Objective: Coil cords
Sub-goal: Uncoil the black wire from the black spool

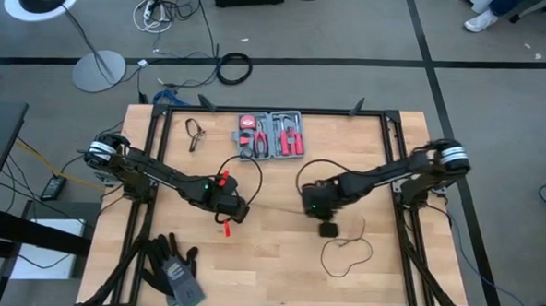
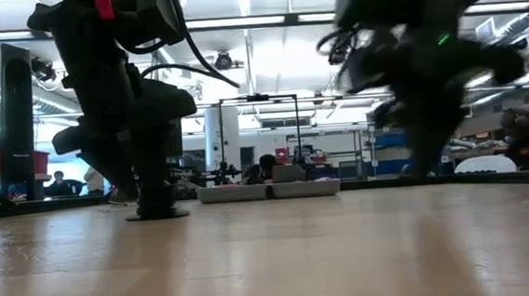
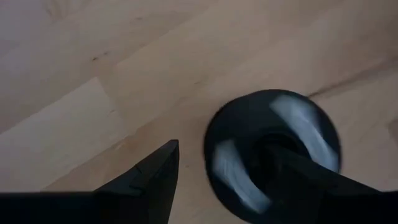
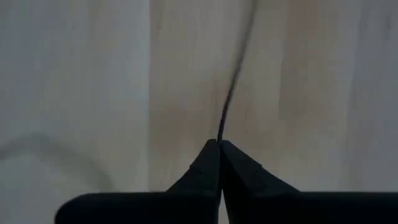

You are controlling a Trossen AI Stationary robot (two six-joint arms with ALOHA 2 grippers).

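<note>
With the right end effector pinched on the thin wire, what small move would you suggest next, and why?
Probably lift the right end effector slightly and draw the thin black wire toward the round black disc. Its fingers are shut on the wire, while the open left end effector straddles the disc, and loose wire lies uncoiled on the table.

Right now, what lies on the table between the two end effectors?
In the high view, only the thin black wire crosses bare wood between the left end effector and the right end effector.
</note>
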